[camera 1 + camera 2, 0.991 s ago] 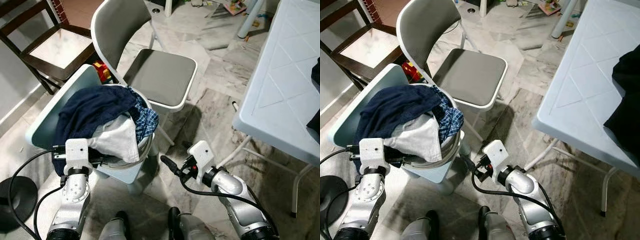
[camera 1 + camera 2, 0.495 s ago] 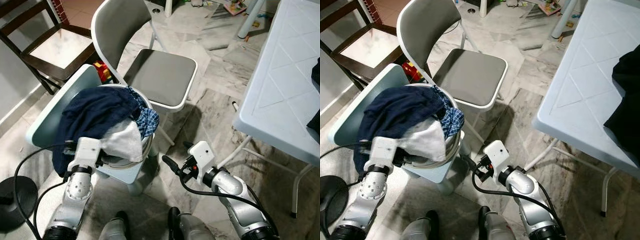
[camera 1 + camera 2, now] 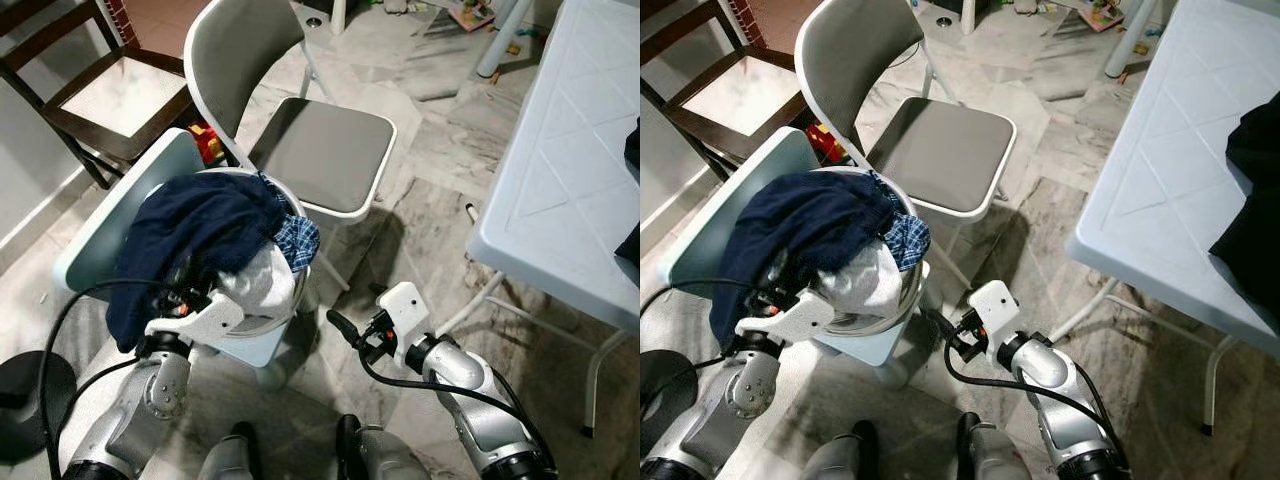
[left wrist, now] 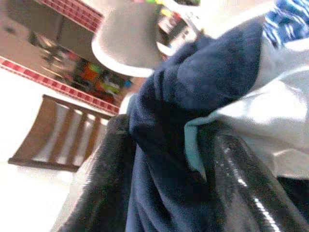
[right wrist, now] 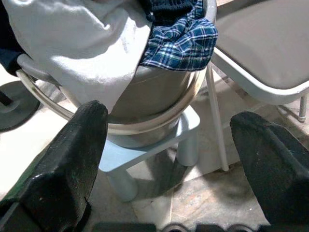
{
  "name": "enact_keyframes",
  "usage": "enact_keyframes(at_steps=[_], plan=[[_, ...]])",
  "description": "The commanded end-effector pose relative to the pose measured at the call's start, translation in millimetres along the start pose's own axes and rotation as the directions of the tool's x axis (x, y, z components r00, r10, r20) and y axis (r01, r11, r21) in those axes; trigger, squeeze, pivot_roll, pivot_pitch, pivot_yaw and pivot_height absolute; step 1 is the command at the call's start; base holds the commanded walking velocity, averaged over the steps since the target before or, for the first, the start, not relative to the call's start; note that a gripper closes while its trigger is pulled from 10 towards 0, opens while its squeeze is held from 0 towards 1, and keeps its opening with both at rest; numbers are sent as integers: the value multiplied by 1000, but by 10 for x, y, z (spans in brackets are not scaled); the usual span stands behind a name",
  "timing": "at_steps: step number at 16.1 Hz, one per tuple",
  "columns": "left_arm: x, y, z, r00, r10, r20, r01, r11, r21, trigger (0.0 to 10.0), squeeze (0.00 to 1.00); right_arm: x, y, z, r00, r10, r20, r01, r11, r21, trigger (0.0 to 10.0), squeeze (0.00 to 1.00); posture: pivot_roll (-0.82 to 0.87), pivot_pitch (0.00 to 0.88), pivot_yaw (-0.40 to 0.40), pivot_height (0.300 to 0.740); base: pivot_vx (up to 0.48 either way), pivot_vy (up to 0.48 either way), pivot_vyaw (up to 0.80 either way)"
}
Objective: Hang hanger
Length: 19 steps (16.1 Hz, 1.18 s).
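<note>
The left pincer [image 4: 164,179], at lower left, pinches the navy garment [image 3: 195,225] heaped in the metal basin [image 5: 149,96] mid-left. The right pincer [image 3: 335,322], spread wide, hovers low at centre. No hanger can be made out.

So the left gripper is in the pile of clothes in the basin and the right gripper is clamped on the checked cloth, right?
Not quite. The right gripper is open and holds nothing, not even the checked cloth, as the right wrist view shows. The left gripper is indeed in the clothes.
</note>
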<state>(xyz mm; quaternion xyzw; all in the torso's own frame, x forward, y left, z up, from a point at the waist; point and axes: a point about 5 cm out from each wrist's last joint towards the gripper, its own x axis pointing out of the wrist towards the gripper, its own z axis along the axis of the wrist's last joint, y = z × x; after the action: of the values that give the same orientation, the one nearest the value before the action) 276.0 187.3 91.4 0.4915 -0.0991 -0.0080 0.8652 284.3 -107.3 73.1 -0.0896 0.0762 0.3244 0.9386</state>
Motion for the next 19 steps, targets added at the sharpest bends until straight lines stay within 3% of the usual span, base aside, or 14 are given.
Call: enact_keyframes(at_steps=[1,4,8,10,12,16,17,19], plan=[[-81,-66,15,1000,-25,7,25,1000,2,10000,1000,-27,3,-57,1000,-3,-17,3,1000,4,10000,0,11,285,-25,740,0,0,0],[-319,-237,69,991,-125,38,125,992,16,10000,1000,-11,-10,-52,1000,-8,-15,8,1000,3,10000,0,16,285,-22,740,0,0,0],[-467,-310,160,974,-200,110,198,980,35,10000,1000,-10,-12,-62,1000,-11,-18,11,1000,3,10000,0,16,286,-20,740,0,0,0],[-454,-298,231,964,-213,161,207,977,49,10000,1000,-6,-11,-62,1000,-11,-19,11,1000,3,10000,0,17,285,-21,740,0,0,0],[-350,-220,297,953,-225,204,206,972,112,10000,1000,-1,-13,-60,1000,-11,-18,11,1000,2,10000,0,16,285,-22,740,0,0,0],[-199,-136,288,929,-301,215,261,945,199,10000,1000,6,-13,-60,1000,-12,-18,12,1000,1,10000,0,17,285,-18,740,0,0,0],[-180,-164,164,893,-409,185,361,900,244,10000,1000,2,0,-65,1000,-10,-18,10,1000,2,10000,0,16,285,-18,740,0,0,0],[-191,-168,65,857,-490,163,436,855,281,10000,1000,-6,6,-71,1000,-10,-19,11,1000,3,10000,0,11,287,-14,740,0,0,0]])
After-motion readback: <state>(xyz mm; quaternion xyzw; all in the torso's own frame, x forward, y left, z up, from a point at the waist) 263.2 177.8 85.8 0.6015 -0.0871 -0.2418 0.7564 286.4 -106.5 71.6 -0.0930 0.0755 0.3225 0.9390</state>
